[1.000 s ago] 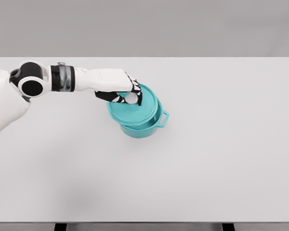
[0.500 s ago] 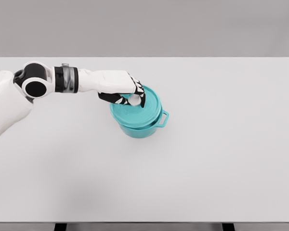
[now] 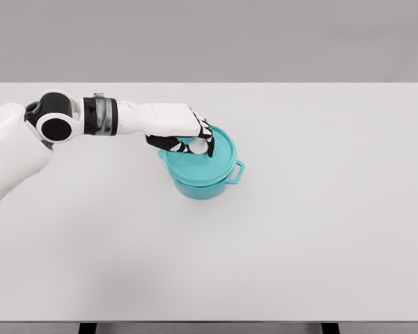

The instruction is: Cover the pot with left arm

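A teal pot (image 3: 207,186) with a side handle (image 3: 237,172) stands on the white table (image 3: 320,229), a little left of centre. A teal lid (image 3: 207,161) lies on top of the pot, nearly level and lined up with the rim. My left hand (image 3: 194,145) reaches in from the left and is shut on the lid's white knob (image 3: 198,147), with dark fingers curled around it. The right arm does not show in the head view.
The white table stretches wide on every side of the pot; its front edge runs along the bottom of the head view. A grey wall stands behind the table.
My left hand has carried the lid a little right and down. The lid was tilted and offset to the left of the pot; now it sits almost flat over the rim.
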Controlling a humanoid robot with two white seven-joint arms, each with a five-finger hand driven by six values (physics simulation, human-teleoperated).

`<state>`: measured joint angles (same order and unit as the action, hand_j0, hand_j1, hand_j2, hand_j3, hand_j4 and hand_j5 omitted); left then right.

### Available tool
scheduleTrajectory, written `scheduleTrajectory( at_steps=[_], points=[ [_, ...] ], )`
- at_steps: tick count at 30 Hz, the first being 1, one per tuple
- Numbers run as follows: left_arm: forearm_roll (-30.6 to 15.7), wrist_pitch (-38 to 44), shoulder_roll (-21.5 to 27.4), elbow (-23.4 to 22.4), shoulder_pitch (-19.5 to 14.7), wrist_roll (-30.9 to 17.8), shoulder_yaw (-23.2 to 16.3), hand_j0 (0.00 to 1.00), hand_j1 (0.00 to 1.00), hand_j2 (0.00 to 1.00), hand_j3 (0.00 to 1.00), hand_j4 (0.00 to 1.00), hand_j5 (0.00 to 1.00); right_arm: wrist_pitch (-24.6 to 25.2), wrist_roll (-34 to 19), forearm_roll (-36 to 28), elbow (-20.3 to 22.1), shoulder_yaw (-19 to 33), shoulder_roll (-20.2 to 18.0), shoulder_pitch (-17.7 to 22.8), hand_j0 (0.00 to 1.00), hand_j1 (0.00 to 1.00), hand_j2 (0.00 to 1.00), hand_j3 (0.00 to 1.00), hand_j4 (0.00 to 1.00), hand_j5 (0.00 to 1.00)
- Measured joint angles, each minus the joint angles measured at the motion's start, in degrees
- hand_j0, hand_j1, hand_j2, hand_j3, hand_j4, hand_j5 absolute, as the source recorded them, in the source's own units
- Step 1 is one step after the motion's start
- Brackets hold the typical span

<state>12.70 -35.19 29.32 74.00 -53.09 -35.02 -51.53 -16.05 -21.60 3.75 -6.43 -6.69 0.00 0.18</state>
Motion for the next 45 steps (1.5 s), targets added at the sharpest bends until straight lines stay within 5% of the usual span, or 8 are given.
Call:
scheduleTrajectory(
  at_steps=[13, 27, 45],
  points=[
    [0.0, 0.0, 0.0, -0.1, 0.0, 0.0, 0.0, 0.65, 0.65, 0.65, 0.65, 0.65, 0.65, 0.0, 0.0, 0.0, 0.0, 0.0, 0.0, 0.0, 1.0, 1.0, 1.0, 1.0, 1.0, 1.0],
    [0.2, 0.0, 0.3, -0.3, 0.2, 0.0, 0.1, 0.88, 0.88, 0.88, 0.88, 0.88, 0.88, 0.0, 0.0, 0.0, 0.0, 0.0, 0.0, 0.0, 1.0, 1.0, 1.0, 1.0, 1.0, 1.0],
    [-1.2, 0.0, 4.7, 0.4, 0.3, 0.0, 1.8, 1.0, 1.0, 1.0, 1.0, 1.0, 1.0, 0.0, 0.0, 0.0, 0.0, 0.0, 0.0, 0.0, 1.0, 1.0, 1.0, 1.0, 1.0, 1.0]
  ],
)
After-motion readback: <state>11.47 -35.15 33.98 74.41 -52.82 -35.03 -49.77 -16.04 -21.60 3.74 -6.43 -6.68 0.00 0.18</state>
